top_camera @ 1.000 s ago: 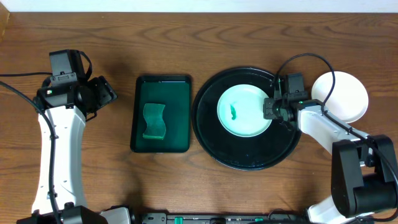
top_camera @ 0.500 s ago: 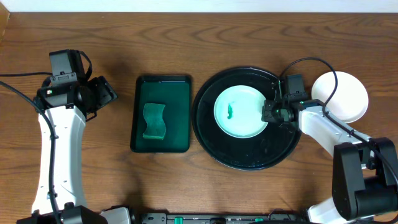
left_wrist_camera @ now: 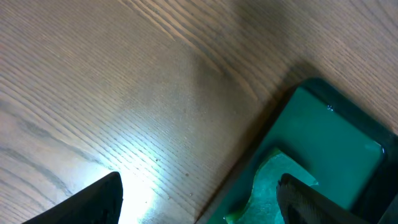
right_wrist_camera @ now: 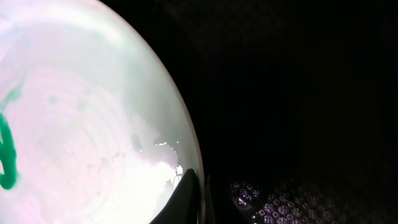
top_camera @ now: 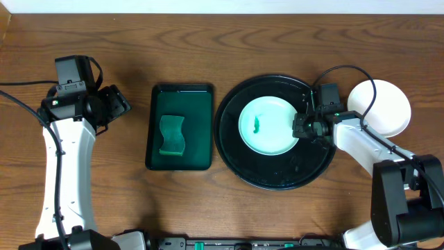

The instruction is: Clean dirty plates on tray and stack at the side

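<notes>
While right claw seemingly pinches it, plate slid left on tray

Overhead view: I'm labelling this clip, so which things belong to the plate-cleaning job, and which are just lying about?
Job: smeared plate, black tray, white plate at the right, sponge, green tray, right hand.
Lying about: left hand, idle over the wooden table.

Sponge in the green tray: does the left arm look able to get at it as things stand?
Probably yes. The sponge lies uncovered in the green tray, and the left end effector hangs open just beside that tray with only bare table between.
</notes>
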`<state>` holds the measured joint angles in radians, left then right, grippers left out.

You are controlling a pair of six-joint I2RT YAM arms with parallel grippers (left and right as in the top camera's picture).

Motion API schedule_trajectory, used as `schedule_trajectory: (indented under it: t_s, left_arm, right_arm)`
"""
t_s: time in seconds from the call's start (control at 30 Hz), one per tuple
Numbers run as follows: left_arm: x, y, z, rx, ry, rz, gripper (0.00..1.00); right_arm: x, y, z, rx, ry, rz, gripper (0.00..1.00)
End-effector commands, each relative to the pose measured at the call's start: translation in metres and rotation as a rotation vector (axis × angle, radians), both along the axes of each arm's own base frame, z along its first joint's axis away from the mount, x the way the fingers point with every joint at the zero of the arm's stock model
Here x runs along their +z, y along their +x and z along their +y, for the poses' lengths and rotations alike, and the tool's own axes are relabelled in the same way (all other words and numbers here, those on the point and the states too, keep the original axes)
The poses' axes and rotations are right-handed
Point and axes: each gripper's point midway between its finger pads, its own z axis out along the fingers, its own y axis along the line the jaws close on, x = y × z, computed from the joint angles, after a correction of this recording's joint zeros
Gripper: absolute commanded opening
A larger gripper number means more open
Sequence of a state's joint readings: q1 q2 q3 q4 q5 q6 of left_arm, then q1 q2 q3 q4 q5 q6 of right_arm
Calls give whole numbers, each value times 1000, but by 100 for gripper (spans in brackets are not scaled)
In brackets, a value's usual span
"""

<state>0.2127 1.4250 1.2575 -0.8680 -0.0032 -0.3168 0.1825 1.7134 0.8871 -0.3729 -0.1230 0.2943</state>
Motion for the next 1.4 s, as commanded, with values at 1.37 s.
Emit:
schedule_trajectory:
  t_s: [1.37]
  left_arm:
    - [4,1,3,8,9,-6,79]
  right_arm:
    - [6,10,0,77,-47,-74,40]
